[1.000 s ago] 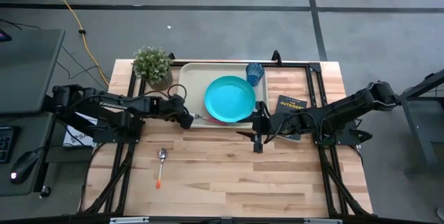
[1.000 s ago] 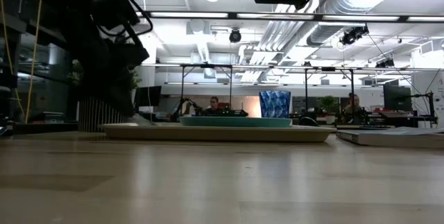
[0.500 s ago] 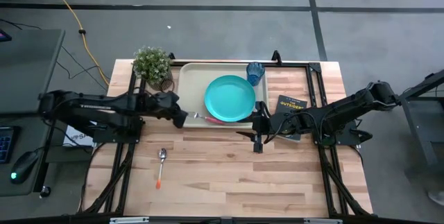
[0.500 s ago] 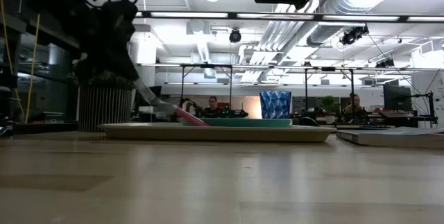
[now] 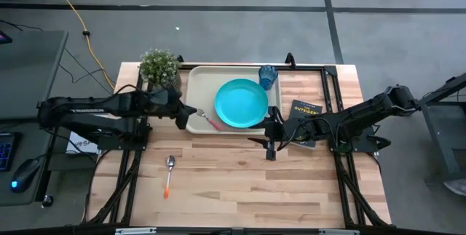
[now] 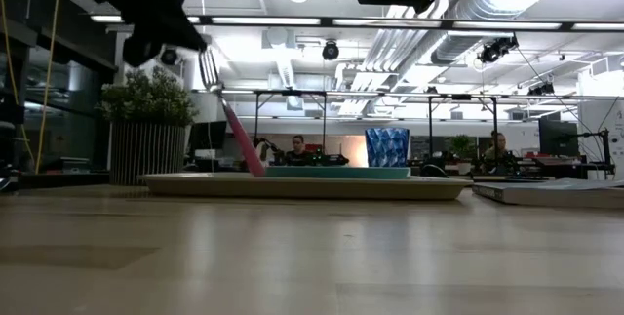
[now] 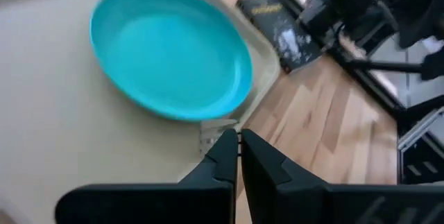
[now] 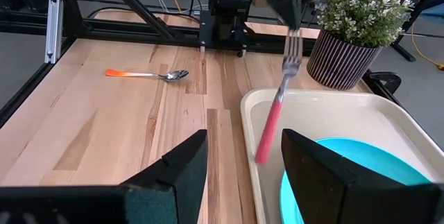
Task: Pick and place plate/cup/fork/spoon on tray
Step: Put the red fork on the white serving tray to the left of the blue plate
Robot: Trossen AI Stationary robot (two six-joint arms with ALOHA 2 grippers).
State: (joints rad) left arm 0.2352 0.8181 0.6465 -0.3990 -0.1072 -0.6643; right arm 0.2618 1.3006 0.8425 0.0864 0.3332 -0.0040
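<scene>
Fork (image 8: 277, 106) placement is the step in hand: the left gripper (image 5: 183, 110) pinches its tines, the red-pink handle hanging down over the tray (image 5: 196, 82) beside the plate (image 5: 241, 103). Next it likely needs lowering and releasing. The right gripper (image 5: 269, 134), spread apart, waits near the tray's edge.

A potted plant (image 5: 160, 68) in a striped pot stands at the far left corner of the wooden table (image 5: 240, 184), upright and leafy. Over on the right side lies a dark book (image 5: 306, 111), flat on the wood. A yellow cable (image 5: 69, 6) snakes across the grey floor beyond the table. Deep in the room behind, people sit at desks (image 6: 297, 146).
</scene>
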